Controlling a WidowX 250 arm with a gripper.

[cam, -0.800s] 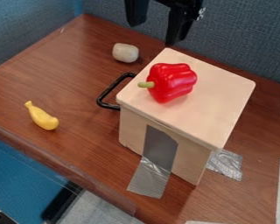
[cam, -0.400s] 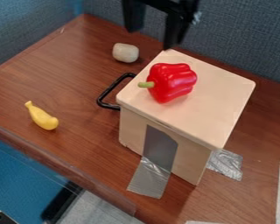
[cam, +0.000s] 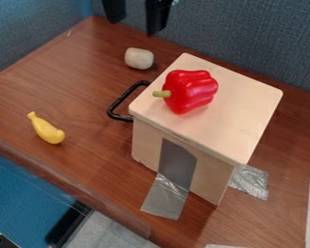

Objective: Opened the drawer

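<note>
The black-handled drawer (cam: 122, 97) sits in its pale wooden cabinet (cam: 239, 109) (shut, by the look of it).

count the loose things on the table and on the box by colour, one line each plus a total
Red: 1, the bell pepper on the box
Yellow: 1, the banana-shaped thing
Whitish: 1, the small rounded block
Total: 3
</note>
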